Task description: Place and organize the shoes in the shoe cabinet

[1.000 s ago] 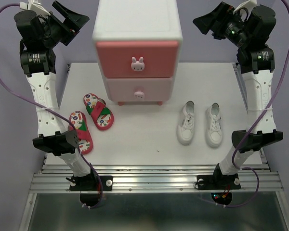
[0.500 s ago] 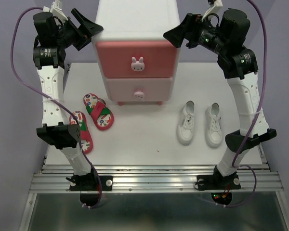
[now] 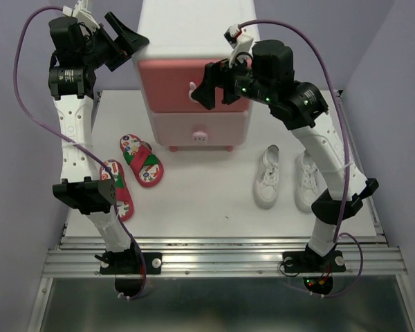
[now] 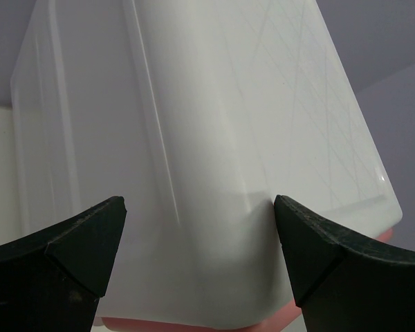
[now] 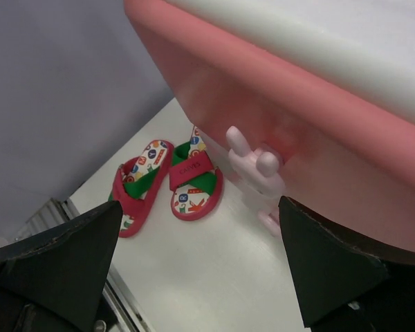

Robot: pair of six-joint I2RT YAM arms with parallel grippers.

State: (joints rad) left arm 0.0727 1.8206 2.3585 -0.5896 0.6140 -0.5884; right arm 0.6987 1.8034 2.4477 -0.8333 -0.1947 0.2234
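The shoe cabinet [image 3: 194, 31] stands at the back of the table, white with a darker pink upper drawer [image 3: 167, 77] and a paler lower one [image 3: 173, 128]. My left gripper [image 3: 128, 40] is open at its top left corner, the white corner [image 4: 214, 228] between the fingers. My right gripper [image 3: 206, 86] is open in front of the upper drawer, beside its bunny knob [image 5: 257, 169], with nothing held. Two red sandals [image 3: 141, 160] [image 3: 117, 189] lie left of the cabinet. Two white sneakers [image 3: 268, 176] [image 3: 307, 181] lie on the right, the outer one partly behind my right arm.
The lower drawer's bunny knob [image 3: 200, 134] shows under my right gripper. Both drawers look closed. The white table [image 3: 207, 207] ends in a metal rail [image 3: 221, 259] at the near edge. Purple walls stand on both sides.
My right arm has swung left and down from the cabinet's upper right corner to the upper drawer's front. My left gripper moved in to the top left corner, then held still.
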